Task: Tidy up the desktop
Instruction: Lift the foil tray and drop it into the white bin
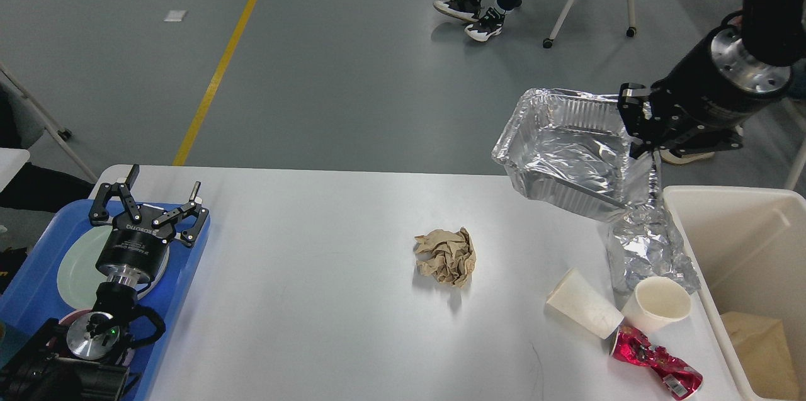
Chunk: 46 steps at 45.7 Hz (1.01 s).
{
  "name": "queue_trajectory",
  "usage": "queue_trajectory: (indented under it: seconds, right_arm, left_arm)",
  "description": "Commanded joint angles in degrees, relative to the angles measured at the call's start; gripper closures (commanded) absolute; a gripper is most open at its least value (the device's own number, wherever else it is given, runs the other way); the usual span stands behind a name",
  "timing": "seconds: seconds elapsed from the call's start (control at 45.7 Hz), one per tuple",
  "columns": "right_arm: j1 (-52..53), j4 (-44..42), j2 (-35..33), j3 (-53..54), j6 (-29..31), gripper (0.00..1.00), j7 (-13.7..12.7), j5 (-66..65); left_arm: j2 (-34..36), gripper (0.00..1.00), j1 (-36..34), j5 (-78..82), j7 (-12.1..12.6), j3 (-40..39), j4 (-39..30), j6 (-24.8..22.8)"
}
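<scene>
Left end effector (162,198) hangs over the blue tray (189,262) at the bench's left edge, fingers spread wide, holding nothing. A pale plate (75,265) lies in the tray. The white bench (302,300) runs long from left to right, with lots of bare room in the middle around a crumpled brown paper ball (446,256). Further right lie two paper cups (585,311), crushed foil (648,247) and a crushed red can (658,363). Right end effector (639,127) grips the rim of a foil pan (567,155), tilted in the air beside the beige bin (743,225).
</scene>
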Motion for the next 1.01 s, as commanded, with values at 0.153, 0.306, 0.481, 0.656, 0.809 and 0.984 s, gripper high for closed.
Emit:
queue_trajectory:
  seconds: [0.153,0.306,0.481,0.656,0.809,0.984]
  right_arm:
    - [2.52,2.67,-3.18,-7.74,-1.56,1.0,2.62,-1.95]
    - [-2.75,2.05,-9.95,-11.42,-10.69,1.0,2.0,-2.21]
    - [-16.98,-7.78,-20.76,-12.75,-15.98,1.0,2.0,-2.82]
    - [-34.9,-22.1,-25.51,-8.1,-17.99,1.0,2.09,-2.04]
    - [-49.85,-30.28,-29.82,2.36,-21.95,1.0,2.09,-2.12]
    - [-69.0,-47.5,-30.35,13.52,-22.31,1.0,2.0,-1.95]
  left_arm:
    - [0.0,0.04,0.05,0.0,0.0,0.01,0.0,0.0]
    - [0.0,0.04,0.05,0.0,0.0,0.01,0.0,0.0]
    - [0.0,0.04,-0.04,0.0,0.0,-0.08,0.0,0.0]
    - [0.0,0.04,-0.04,0.0,0.0,0.01,0.0,0.0]
    - [0.0,0.04,0.05,0.0,0.0,0.01,0.0,0.0]
    - [0.0,0.04,-0.04,0.0,0.0,0.01,0.0,0.0]
